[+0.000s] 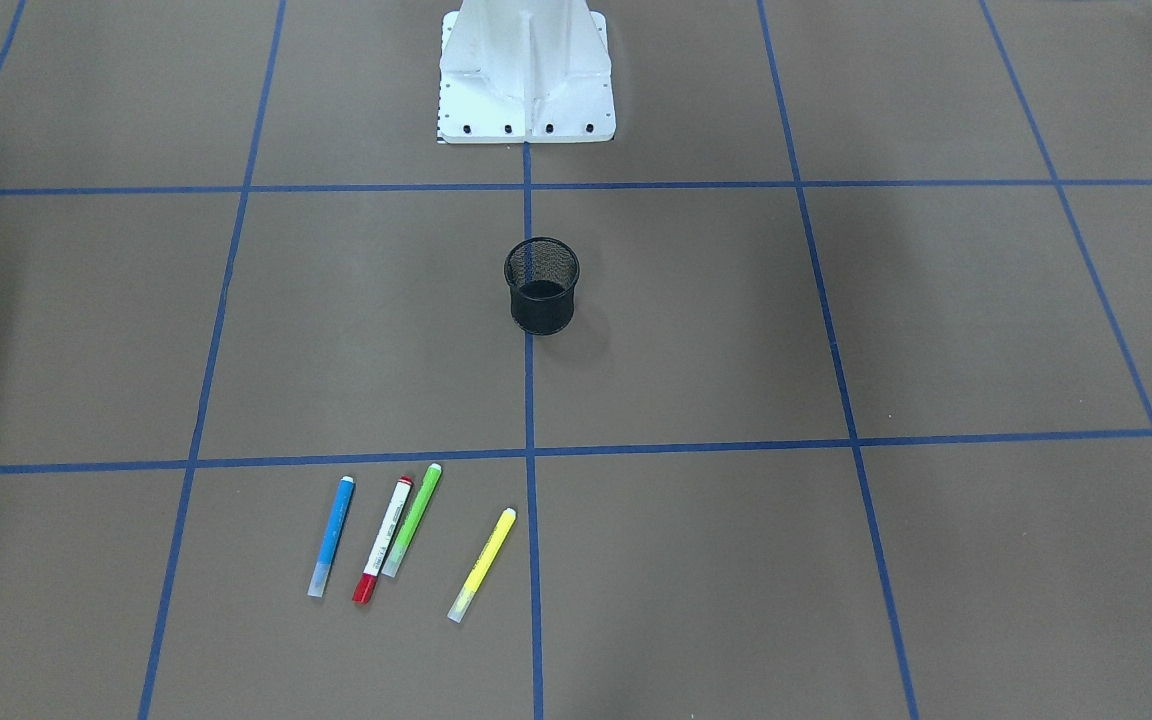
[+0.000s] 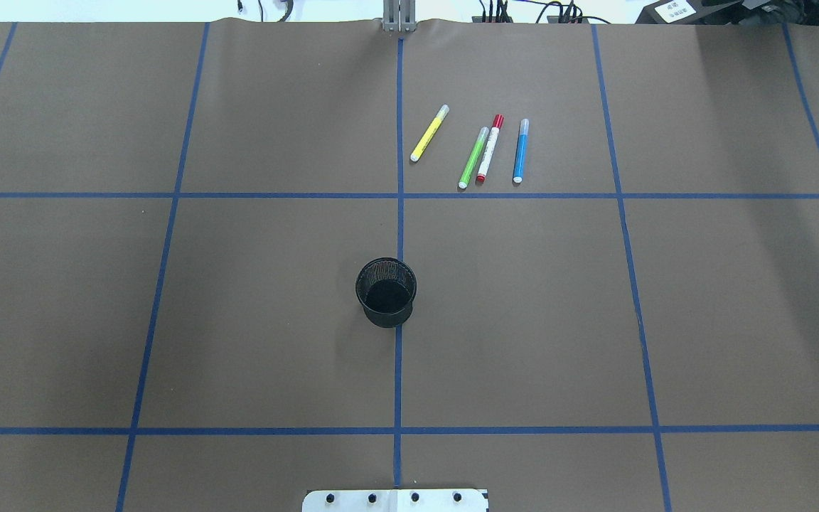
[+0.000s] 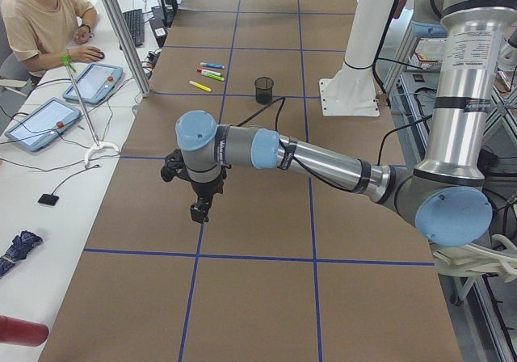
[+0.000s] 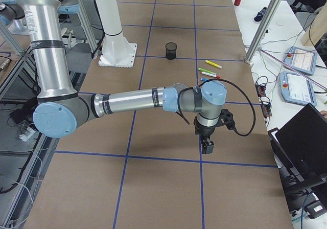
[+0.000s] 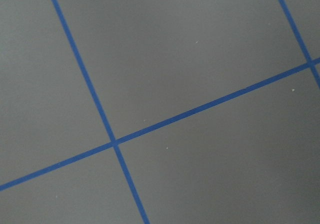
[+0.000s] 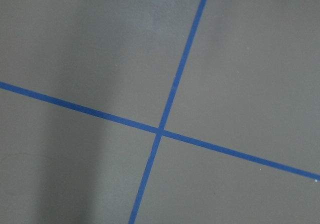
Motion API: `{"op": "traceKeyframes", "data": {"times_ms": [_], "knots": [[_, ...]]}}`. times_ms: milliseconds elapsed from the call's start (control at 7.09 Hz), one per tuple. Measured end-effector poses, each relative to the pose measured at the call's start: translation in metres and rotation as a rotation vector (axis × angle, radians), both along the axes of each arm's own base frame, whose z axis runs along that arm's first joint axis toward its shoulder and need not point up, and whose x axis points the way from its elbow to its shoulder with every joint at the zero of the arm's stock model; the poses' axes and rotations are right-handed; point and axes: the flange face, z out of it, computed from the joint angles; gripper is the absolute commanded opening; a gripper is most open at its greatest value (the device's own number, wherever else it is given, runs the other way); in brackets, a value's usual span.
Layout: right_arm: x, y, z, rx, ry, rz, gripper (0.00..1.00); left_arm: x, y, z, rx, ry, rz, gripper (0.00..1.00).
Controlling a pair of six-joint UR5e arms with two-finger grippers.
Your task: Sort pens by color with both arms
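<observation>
Four pens lie side by side on the brown table on the operators' side: a blue pen (image 1: 332, 535) (image 2: 520, 150), a white pen with a red cap (image 1: 382, 540) (image 2: 489, 148), a lime green pen (image 1: 412, 519) (image 2: 473, 157) and a yellow pen (image 1: 482, 564) (image 2: 429, 133). A black mesh cup (image 1: 541, 285) (image 2: 386, 291) stands upright at the table's middle. My left gripper (image 3: 199, 208) shows only in the exterior left view, far from the pens. My right gripper (image 4: 207, 145) shows only in the exterior right view. I cannot tell whether either is open or shut.
Blue tape lines (image 2: 399, 195) divide the table into squares. The white base pedestal (image 1: 526, 75) stands at the robot's edge. An operator (image 3: 40, 18) sits at a side table with tablets (image 3: 93, 83). Both wrist views show only table and tape.
</observation>
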Motion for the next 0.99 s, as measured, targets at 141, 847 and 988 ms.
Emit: {"op": "traceKeyframes", "data": {"times_ms": [141, 847, 988], "knots": [[0.002, 0.011, 0.013, -0.007, -0.003, 0.016, 0.99, -0.006, 0.013, 0.022, -0.051, 0.002, -0.019, 1.0], [-0.001, 0.019, 0.018, -0.031, -0.034, 0.07, 1.0, -0.009, 0.021, 0.035, -0.103, 0.004, -0.053, 1.0], [-0.003, 0.018, 0.017, -0.024, -0.036, 0.069, 1.0, -0.009, 0.021, 0.035, -0.101, 0.004, -0.052, 1.0]]}}
